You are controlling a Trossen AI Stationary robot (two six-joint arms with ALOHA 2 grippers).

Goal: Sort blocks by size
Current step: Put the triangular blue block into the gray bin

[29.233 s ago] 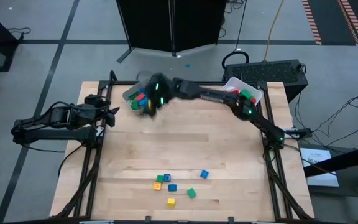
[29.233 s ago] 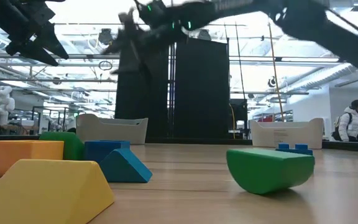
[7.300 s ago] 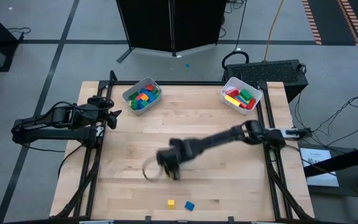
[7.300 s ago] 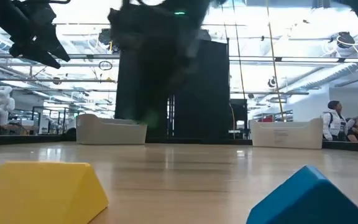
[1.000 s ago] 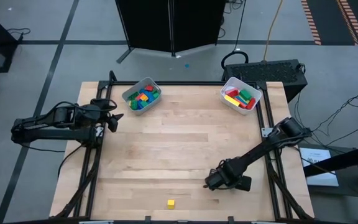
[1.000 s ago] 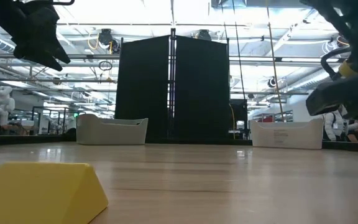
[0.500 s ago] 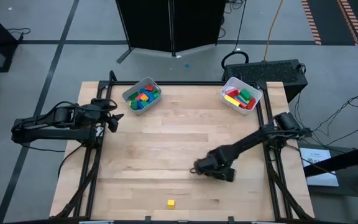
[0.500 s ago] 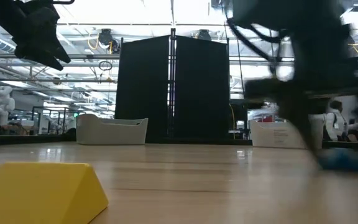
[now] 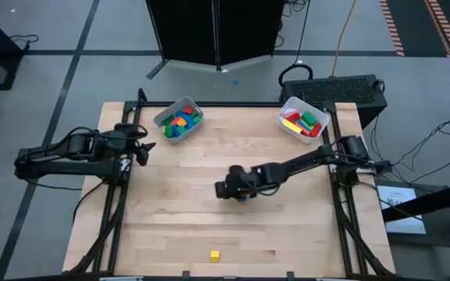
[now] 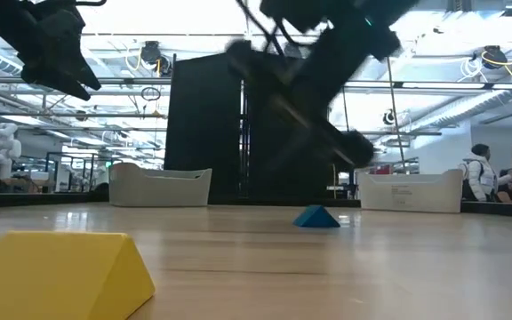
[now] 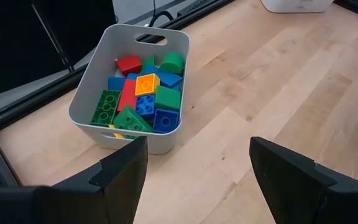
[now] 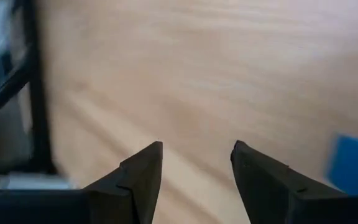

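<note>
A small yellow block (image 9: 215, 255) lies on the table near its front edge and shows large in the low view (image 10: 60, 271). A small blue block (image 10: 316, 217) rests on the table near the middle. The right arm hides it in the high view. It shows at the edge of the right wrist view (image 12: 353, 167), beside the fingers and not between them. My right gripper (image 9: 222, 190) (image 12: 197, 168) is open and empty over the table's middle. My left gripper (image 9: 143, 147) (image 11: 197, 165) is open and empty at the left edge, near the left bin.
A white bin (image 9: 179, 119) at the far left holds several small blocks (image 11: 143, 99). A white bin (image 9: 303, 119) at the far right holds several longer red, green and yellow blocks. People (image 10: 494, 185) show in the room behind the table.
My right gripper has swept from the near right part of the table toward the left and far side, to the middle. The blue block now lies farther left and farther back on the table than half a second ago.
</note>
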